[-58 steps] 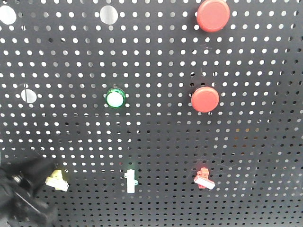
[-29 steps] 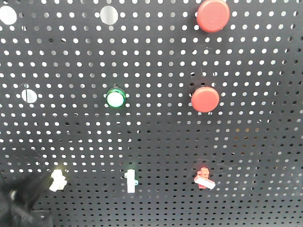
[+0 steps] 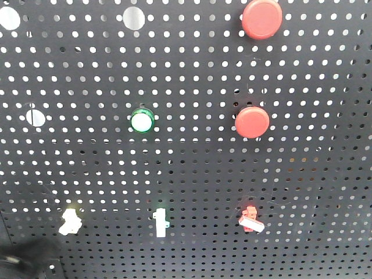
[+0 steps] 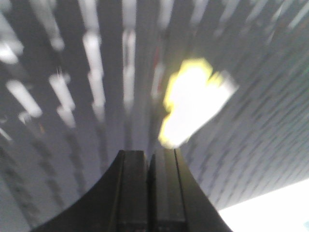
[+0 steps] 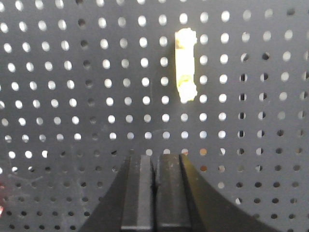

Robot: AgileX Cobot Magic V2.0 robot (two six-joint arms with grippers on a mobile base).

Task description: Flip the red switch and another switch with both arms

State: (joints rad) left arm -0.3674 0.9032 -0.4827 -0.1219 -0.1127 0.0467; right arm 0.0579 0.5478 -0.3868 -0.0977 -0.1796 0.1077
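The red switch sits low on the right of the pegboard, with nothing near it. The cream switch is low on the left, just ahead of my left fingers, which are pressed together. My right fingers are closed too, facing a slim toggle. I judge the red lever is not flipped yet: next, my right fingers must move sideways and push it.

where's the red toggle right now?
Front view, bottom row, right side: the red toggle sits right of the green-and-white toggle, directly below the lower round red button.
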